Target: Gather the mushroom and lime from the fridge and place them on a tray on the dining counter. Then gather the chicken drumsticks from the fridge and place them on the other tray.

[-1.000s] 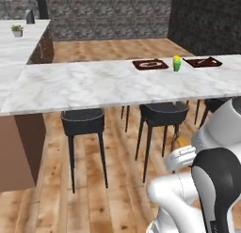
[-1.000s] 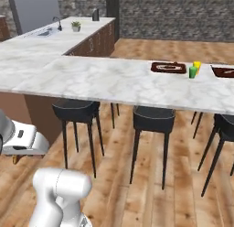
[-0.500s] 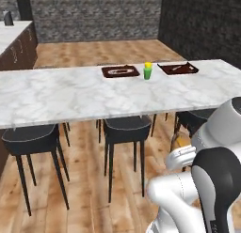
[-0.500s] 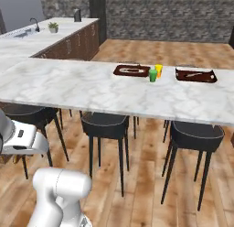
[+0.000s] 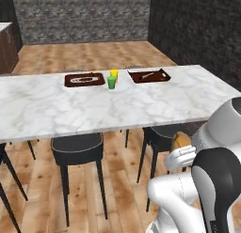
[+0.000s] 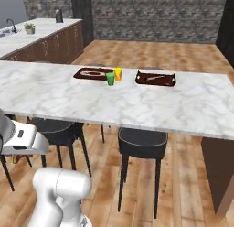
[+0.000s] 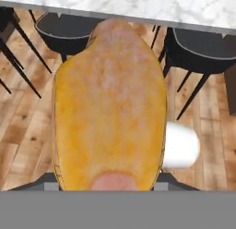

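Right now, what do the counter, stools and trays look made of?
Counter: polished marble or a marble-look slab, white with grey veining. Stools: matte black seats on thin dark legs, likely metal; the seat material is unclear. Trays: dark brown with raised rims, possibly wood or plastic.

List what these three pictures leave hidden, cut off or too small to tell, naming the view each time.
- Hand view: the drumstick hides the finger tips.
- Left base view: the arm covers most of the drumstick.
- Both base views: what lies in the trays is too small to tell.
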### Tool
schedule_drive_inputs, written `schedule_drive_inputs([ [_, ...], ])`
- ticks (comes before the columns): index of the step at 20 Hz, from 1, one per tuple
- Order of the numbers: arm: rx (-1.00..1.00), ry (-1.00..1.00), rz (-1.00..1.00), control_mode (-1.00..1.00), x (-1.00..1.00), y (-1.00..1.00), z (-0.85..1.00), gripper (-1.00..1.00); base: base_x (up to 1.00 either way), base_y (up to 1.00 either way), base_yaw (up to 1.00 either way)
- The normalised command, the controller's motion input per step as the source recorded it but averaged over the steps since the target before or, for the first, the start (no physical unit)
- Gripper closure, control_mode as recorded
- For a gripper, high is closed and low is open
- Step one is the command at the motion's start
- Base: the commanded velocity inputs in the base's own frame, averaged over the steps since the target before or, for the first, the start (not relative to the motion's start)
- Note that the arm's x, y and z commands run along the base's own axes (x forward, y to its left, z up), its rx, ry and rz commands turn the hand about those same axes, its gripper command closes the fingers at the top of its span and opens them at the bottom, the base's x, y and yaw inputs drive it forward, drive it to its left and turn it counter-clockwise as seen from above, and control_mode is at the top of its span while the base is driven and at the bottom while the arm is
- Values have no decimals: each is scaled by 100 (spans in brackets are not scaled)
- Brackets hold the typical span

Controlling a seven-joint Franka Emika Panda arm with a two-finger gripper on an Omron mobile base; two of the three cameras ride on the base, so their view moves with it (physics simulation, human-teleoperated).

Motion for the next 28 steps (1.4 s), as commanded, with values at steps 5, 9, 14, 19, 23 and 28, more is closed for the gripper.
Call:
schedule_drive_inputs([
  [5,0,0,0,100,0,0,0,100,45,-100,0],
  [9,0,0,0,100,0,0,0,100,33,-100,0],
  [14,0,0,0,100,0,0,0,100,33,-100,-1],
  [19,0,0,0,100,0,0,0,100,34,-100,-2],
  [23,0,0,0,100,0,0,0,100,36,-100,-7],
  [28,0,0,0,100,0,0,0,100,74,-100,0],
])
